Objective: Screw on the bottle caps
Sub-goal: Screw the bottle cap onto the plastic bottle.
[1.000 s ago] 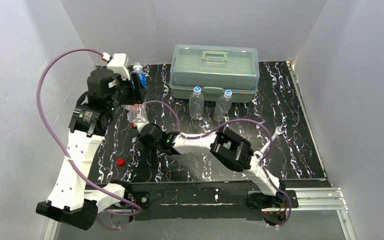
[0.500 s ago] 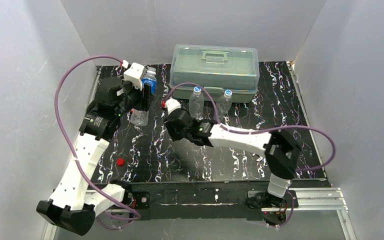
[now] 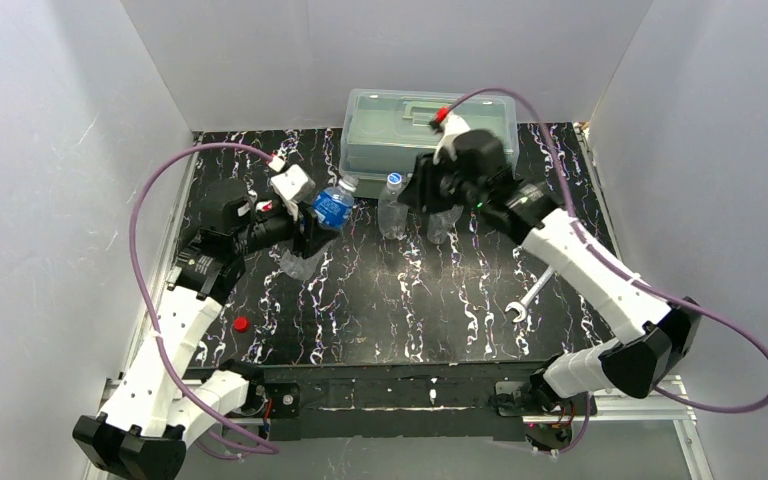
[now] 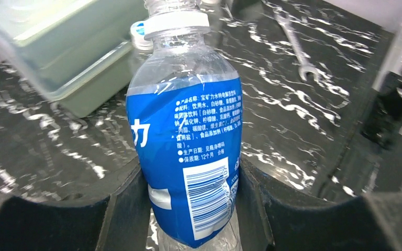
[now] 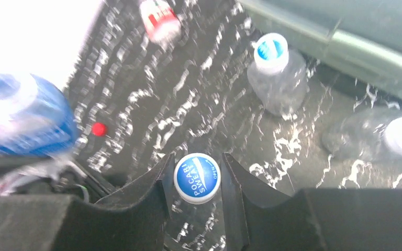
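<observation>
My left gripper is shut on the blue-label bottle, gripping its lower body and holding it tilted above the table. The bottle's white neck ring shows, but the frame edge cuts off its mouth. My right gripper is shut on a blue and white bottle cap, held in the air near the box. In the top view that gripper hangs over two clear bottles, both capped. A red cap lies at the front left. A red-label bottle lies on the table.
The large translucent lidded box stands at the back centre. A silver wrench lies right of centre. White walls close in the left, back and right sides.
The right arm has swung from the table's middle left up to the back by the box, carrying the cap. The left gripper has moved the blue-label bottle rightward and tilted it.
</observation>
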Robot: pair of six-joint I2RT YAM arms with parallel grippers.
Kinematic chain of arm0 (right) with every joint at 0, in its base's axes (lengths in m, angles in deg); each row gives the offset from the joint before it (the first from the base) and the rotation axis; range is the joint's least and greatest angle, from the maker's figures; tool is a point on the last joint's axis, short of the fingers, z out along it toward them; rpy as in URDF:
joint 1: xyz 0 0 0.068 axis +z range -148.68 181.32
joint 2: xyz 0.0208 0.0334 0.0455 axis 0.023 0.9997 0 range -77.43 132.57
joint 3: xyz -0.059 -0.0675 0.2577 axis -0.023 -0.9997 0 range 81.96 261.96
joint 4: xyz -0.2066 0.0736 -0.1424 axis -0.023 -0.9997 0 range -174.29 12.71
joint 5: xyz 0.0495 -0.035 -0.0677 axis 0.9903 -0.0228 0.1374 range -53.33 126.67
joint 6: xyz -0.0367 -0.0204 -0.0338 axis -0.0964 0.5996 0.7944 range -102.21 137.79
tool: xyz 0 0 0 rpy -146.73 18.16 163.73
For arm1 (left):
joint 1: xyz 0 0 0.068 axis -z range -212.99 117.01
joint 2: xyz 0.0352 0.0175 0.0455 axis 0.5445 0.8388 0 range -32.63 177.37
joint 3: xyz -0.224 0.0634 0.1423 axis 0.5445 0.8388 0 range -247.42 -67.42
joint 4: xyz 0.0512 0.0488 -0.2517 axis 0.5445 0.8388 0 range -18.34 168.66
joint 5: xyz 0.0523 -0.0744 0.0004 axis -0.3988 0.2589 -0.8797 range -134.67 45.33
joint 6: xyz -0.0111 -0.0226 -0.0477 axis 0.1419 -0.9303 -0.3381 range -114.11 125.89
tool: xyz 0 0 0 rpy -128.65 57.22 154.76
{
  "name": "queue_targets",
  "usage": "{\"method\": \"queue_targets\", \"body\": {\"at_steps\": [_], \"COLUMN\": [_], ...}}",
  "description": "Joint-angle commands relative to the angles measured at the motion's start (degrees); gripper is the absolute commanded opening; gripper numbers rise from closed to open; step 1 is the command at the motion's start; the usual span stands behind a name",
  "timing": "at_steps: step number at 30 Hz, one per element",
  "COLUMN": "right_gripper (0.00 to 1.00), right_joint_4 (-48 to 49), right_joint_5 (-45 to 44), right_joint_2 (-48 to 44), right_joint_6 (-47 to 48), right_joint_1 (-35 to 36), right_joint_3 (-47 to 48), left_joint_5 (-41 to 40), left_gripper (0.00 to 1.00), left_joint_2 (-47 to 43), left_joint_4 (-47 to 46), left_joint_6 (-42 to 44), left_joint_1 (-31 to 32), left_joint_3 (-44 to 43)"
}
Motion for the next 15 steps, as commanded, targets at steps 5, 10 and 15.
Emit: {"method": "queue_targets", "body": {"at_steps": [5, 10, 15], "right_gripper": [0.29, 0.31, 0.32], "right_joint_4": [10.32, 25.85, 28.2], "right_joint_5": [35.26, 41.61, 42.39], "right_joint_2": [-0.29, 0.47, 1.19], "right_joint_6": [-13.66, -26.2, -28.66], "right_joint_1": [-16.4, -17.66, -17.57], "right_joint_3": [7.09, 3.84, 3.48], "left_joint_5": [16.32, 15.87, 16.5], "left_gripper": [0.16, 0.15, 0.14], "left_joint_2": [0.1, 2.28, 4.95], "left_joint_4": [-14.73, -20.5, -22.72], "left_joint_6": [-6.68, -9.54, -9.84], "left_joint_1": [2.77, 4.44, 4.77], "left_joint_3": [6.1, 6.49, 5.27]}}
